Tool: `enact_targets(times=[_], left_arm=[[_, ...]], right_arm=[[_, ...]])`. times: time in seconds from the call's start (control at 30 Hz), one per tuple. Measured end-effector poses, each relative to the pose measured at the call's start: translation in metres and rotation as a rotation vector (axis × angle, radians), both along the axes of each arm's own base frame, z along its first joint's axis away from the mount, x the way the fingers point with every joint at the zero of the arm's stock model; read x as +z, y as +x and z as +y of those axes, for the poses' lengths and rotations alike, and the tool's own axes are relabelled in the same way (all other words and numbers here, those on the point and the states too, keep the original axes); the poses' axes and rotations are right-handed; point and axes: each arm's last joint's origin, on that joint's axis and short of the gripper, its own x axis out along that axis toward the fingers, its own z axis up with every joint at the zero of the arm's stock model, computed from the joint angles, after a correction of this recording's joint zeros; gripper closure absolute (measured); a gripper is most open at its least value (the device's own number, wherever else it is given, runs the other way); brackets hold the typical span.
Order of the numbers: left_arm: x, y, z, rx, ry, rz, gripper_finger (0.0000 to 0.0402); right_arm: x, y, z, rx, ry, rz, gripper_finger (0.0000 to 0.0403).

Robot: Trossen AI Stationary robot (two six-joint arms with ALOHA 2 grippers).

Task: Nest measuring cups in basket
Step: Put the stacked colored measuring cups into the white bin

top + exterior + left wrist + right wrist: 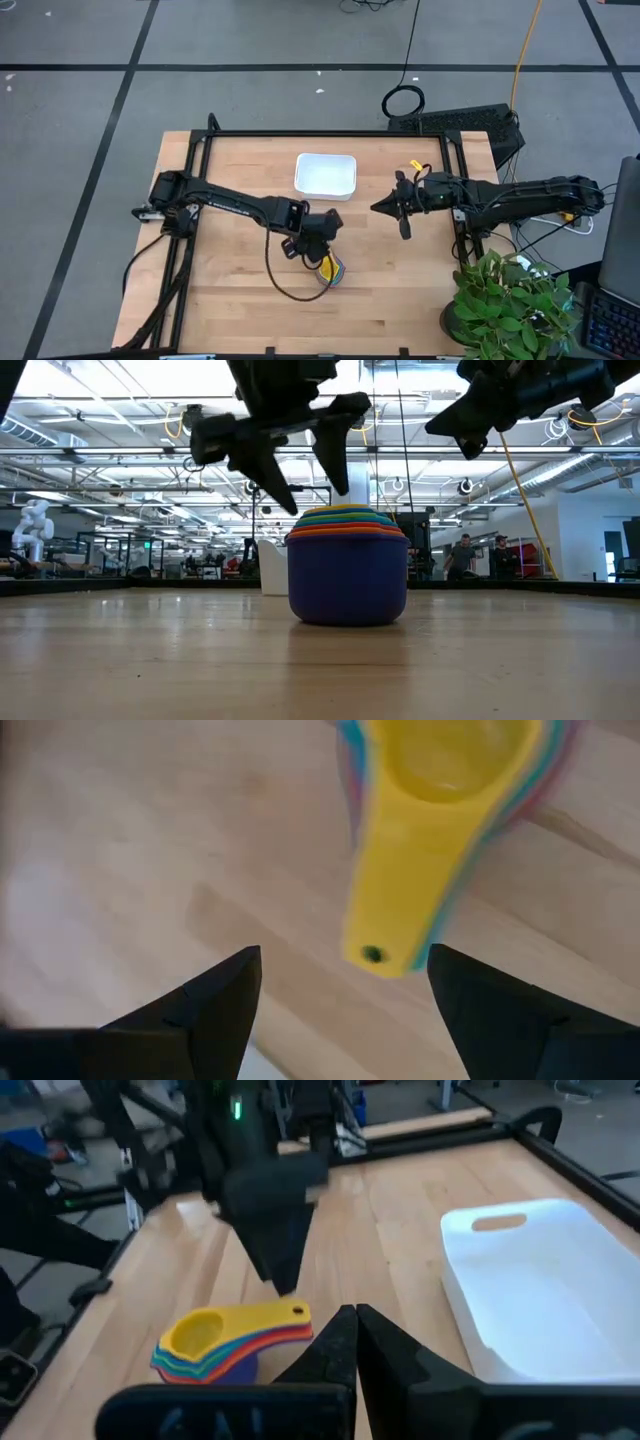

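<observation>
While left hand (pixel 345 985) hovers open — measuring cups (pixel 440 810) blurred, cut off.

The measuring cups (pixel 333 270) sat nested in one stack, yellow on top, navy at the bottom, at lower centre of the high view; the white basket (pixel 325 175) lay apart, at upper centre, with nothing inside
</observation>
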Motion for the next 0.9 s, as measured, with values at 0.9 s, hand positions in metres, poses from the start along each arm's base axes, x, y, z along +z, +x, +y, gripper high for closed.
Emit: enact_targets(times=[0.9], left_arm=[[-0.044, 0.01, -0.013, -0.11, -0.035, 0.129, 0.0117]], right_arm=[[0.001, 0.001, 0.0, -0.022, 0.045, -0.017, 0.0403]])
